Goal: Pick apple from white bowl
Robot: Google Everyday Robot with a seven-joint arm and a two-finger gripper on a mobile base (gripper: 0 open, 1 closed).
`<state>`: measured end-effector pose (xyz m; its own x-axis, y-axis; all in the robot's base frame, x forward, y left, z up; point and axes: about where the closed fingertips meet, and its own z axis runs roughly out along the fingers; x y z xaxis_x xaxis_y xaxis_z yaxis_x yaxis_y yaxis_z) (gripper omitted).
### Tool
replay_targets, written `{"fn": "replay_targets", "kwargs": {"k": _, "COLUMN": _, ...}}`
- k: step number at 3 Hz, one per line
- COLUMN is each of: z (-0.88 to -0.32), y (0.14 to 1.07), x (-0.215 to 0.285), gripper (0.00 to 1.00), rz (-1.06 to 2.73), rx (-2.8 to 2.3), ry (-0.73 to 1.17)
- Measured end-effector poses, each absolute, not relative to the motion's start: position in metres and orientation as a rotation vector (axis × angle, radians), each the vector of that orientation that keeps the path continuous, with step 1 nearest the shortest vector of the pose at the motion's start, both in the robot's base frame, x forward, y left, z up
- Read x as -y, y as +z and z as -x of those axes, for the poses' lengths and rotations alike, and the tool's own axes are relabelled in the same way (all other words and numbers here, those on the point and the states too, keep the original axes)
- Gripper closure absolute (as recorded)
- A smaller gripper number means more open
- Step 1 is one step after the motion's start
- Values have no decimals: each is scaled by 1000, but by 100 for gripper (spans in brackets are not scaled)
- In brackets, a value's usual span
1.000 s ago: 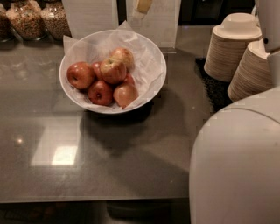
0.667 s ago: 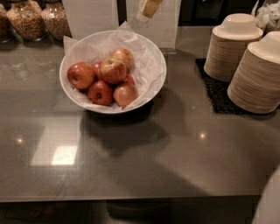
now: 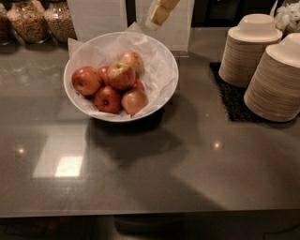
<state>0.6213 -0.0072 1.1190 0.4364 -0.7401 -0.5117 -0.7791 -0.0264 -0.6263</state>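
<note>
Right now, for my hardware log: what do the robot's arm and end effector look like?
Neither shows; there is only an object at the top edge beyond the white bowl. It is a blocky, pale yellow-tan piece with a lighter whitish part beside it. No cables or markings are visible, and nothing of the robot is in frame.

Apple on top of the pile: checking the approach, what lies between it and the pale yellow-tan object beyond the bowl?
Camera view: a paler apple, crinkled white paper and the white bowl's far rim lie between the apple and the pale yellow-tan object, at the top edge.
</note>
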Motion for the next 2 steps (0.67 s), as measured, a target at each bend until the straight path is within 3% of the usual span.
{"fn": "replay_targets", "kwargs": {"k": 1, "z": -631, "y": 1090, "x": -22, "gripper": 0, "rz": 1811, "rx": -1283, "ry": 150}}
{"fn": "replay_targets", "kwargs": {"k": 2, "z": -645, "y": 1009, "x": -98, "gripper": 0, "rz": 1877, "rx": -1259, "ry": 406}}
